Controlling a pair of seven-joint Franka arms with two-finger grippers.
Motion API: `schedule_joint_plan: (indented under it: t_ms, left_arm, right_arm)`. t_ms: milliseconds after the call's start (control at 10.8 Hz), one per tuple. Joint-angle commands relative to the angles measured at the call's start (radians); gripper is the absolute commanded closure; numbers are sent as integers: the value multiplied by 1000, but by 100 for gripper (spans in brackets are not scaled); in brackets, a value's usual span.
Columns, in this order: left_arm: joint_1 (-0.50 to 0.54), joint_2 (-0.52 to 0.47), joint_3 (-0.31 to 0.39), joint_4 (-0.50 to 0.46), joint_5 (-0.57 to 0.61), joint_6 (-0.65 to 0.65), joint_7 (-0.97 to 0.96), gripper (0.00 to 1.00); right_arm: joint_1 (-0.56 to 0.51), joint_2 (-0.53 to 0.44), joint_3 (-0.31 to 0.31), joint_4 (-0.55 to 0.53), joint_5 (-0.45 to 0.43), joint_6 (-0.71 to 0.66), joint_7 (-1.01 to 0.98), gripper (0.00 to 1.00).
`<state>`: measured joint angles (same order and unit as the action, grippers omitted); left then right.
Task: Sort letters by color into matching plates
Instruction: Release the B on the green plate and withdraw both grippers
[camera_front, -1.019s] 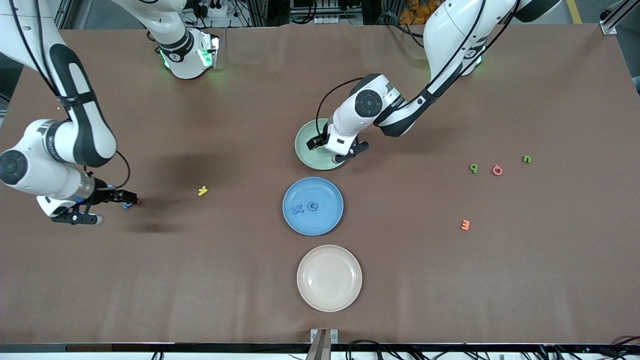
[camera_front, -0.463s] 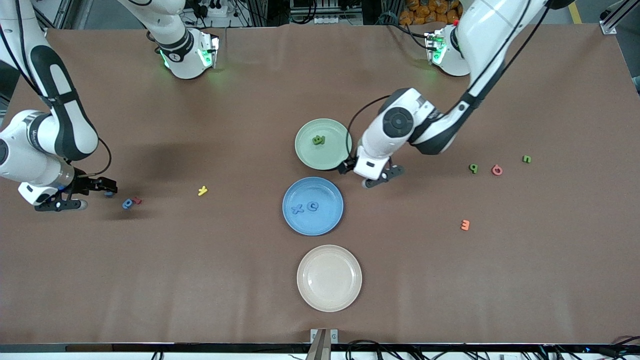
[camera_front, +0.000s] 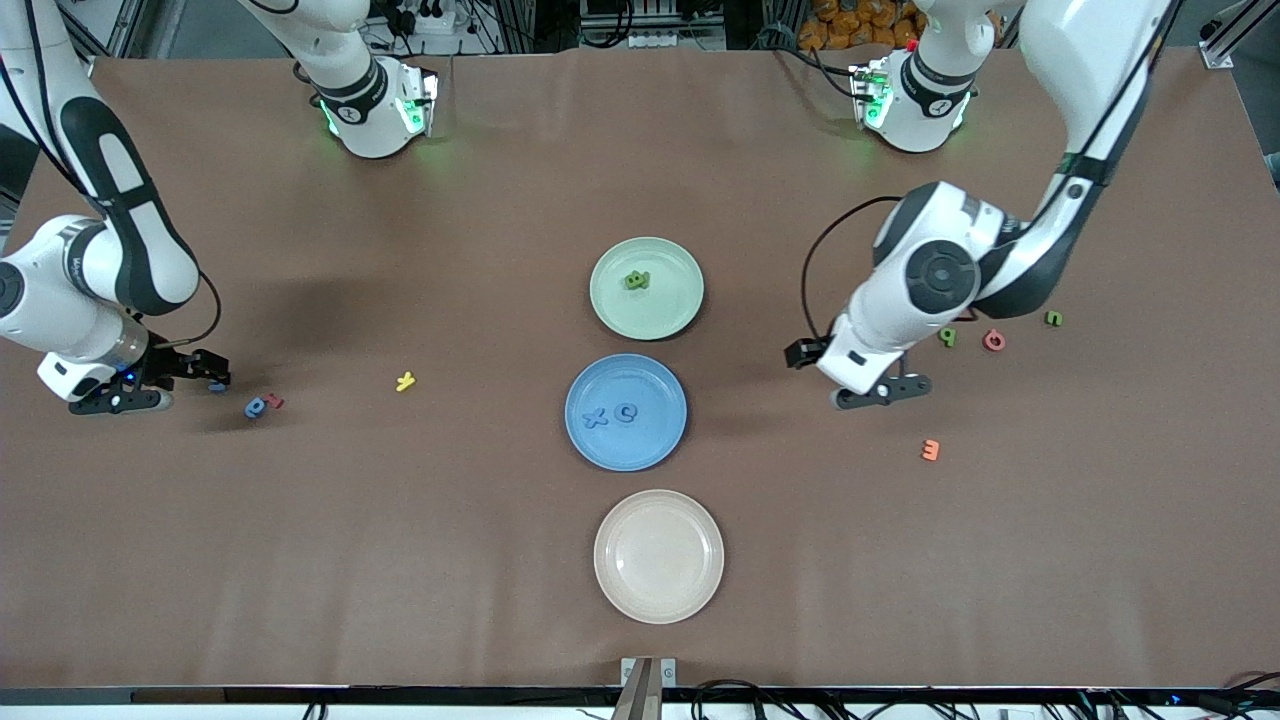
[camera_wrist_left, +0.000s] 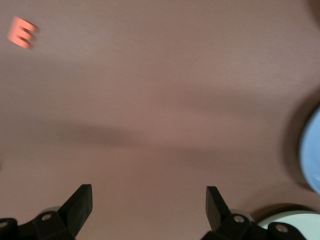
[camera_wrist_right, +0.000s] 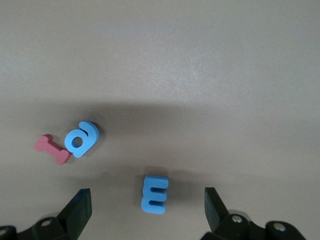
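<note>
The pale green plate (camera_front: 671, 300) holds one green letter (camera_front: 637, 280). Nearer the front camera, the blue plate (camera_front: 650, 440) holds two blue letters (camera_front: 610, 415). My left gripper (camera_front: 848, 374) hangs open and empty over bare table between the plates and two loose green letters (camera_front: 947, 336) (camera_front: 1053, 318). My right gripper (camera_front: 166, 389) is low at the right arm's end, open, with a blue letter E (camera_wrist_right: 154, 194) lying between its fingers (camera_wrist_right: 80, 205). Another blue letter (camera_front: 256, 406) (camera_wrist_right: 81, 139) lies beside a red one (camera_front: 274, 401) (camera_wrist_right: 52, 148).
A beige plate (camera_front: 658, 556) sits nearest the front camera. A yellow letter (camera_front: 404, 381) lies between the right gripper and the plates. A red letter (camera_front: 994, 340) and an orange letter (camera_front: 930, 450) (camera_wrist_left: 22, 31) lie toward the left arm's end. The blue plate's rim (camera_wrist_left: 311, 155) shows in the left wrist view.
My left gripper left the green plate, where a green letter now lies, and swung toward the left arm's end. My right gripper drew back off the blue and red letters.
</note>
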<state>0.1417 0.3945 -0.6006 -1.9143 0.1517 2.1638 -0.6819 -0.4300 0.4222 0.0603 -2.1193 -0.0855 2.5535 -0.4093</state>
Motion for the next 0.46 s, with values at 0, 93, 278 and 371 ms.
schedule_joint_plan:
  t_ms: [0, 93, 278, 371]
  left_arm:
    - [108, -115, -11, -78, 8, -59, 198, 0]
    - [123, -144, -10, -106, 6, -58, 250, 0]
    - [191, -184, -8, -165, 6, -42, 338, 0]
    - [202, -221, -8, -204, 5, -15, 382, 0]
  right_arm:
    - [-42, 7, 16, -59, -16, 71, -8, 0]
    - [-47, 7, 16, -77, -13, 89, -6, 0]
    - [-58, 9, 16, -99, -13, 116, -5, 0]
    - [-58, 9, 16, -103, -10, 123, -5, 0]
